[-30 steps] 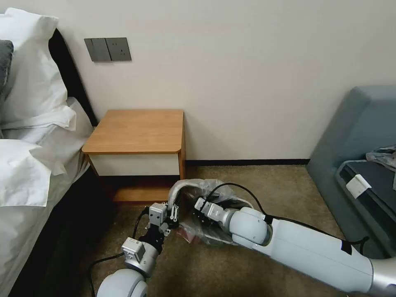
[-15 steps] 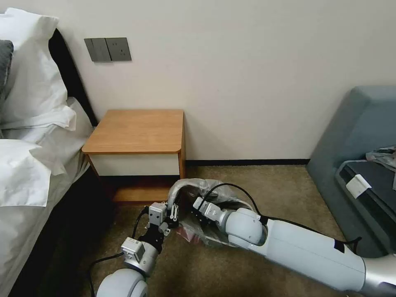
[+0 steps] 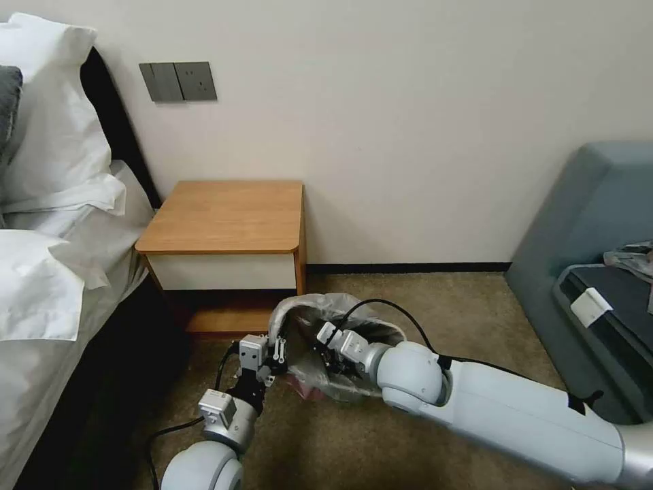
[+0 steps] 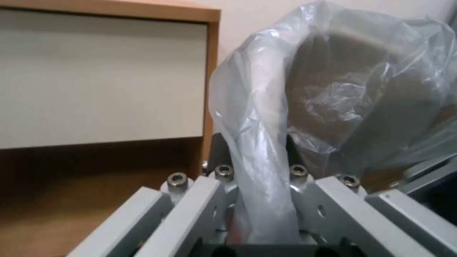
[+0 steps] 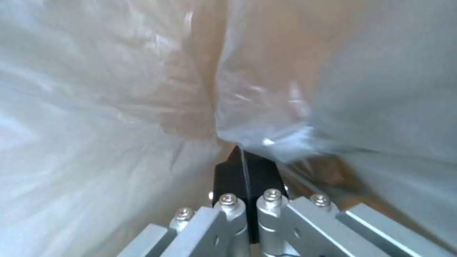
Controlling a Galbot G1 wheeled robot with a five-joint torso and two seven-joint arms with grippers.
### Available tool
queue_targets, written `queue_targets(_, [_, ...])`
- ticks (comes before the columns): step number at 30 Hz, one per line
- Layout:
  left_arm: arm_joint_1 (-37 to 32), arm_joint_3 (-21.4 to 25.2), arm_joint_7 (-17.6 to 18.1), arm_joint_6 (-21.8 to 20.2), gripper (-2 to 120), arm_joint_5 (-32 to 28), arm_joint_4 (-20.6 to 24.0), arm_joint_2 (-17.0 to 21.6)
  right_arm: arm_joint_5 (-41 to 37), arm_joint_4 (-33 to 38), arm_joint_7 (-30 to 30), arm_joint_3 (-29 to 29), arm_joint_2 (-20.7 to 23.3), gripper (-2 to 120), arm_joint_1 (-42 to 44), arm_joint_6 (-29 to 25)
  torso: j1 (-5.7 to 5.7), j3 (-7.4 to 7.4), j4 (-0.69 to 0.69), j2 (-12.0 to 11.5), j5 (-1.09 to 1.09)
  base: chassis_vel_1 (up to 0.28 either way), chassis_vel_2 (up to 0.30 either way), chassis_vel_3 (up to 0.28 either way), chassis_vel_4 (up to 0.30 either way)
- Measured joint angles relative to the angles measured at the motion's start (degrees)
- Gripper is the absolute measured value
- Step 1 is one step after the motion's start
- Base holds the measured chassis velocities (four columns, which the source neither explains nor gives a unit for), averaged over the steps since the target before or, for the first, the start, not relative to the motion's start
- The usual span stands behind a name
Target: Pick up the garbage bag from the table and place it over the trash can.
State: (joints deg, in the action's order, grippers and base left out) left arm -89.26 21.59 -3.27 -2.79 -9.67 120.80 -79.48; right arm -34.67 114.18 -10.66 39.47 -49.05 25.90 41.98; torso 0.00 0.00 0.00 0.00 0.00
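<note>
The garbage bag (image 3: 340, 314), thin translucent grey film with a pinkish-red edge low at the front, billows on the carpet in front of the table (image 3: 228, 216). It is spread around the trash can (image 3: 277, 318), whose pale curved rim shows under the film on the left. My left gripper (image 3: 277, 351) is at the bag's left edge. In the left wrist view the left gripper (image 4: 255, 153) is shut on a bunched strip of garbage bag (image 4: 257, 117). My right gripper (image 3: 325, 354) reaches into the bag's mouth. In the right wrist view the right gripper (image 5: 247, 167) pinches film (image 5: 266, 135) between its black pads.
The bed (image 3: 47, 272) with white pillows stands at the left, close beside the nightstand. A grey-blue sofa (image 3: 592, 258) fills the right side. Open carpet (image 3: 442, 306) lies between the bin and the sofa. The wall runs behind.
Both grippers and the bag's mouth have shifted a little to the left. The film's left rim now sits farther left and wider open.
</note>
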Motion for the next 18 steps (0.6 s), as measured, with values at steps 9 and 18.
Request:
queue_targets(9, [0.5,0.3,3.9,-2.9,3,-4.1,-1.0,-0.4,-15.4,6.8,-4.3,-6.0,4.0,0,2.4,0.0,0.0,0.0,0.0,0.0,0.0,0.0,0.0,0.0,0.0])
queue_targets(18, [1.0,-0.7,11.4,-10.5,3,-13.3,-1.3,-0.3,-21.0,15.9,-2.4,-24.6,8.3,0,16.8,-0.9,0.0,0.0,-0.01,0.0,0.0,0.0,0.0,0.0,0.0])
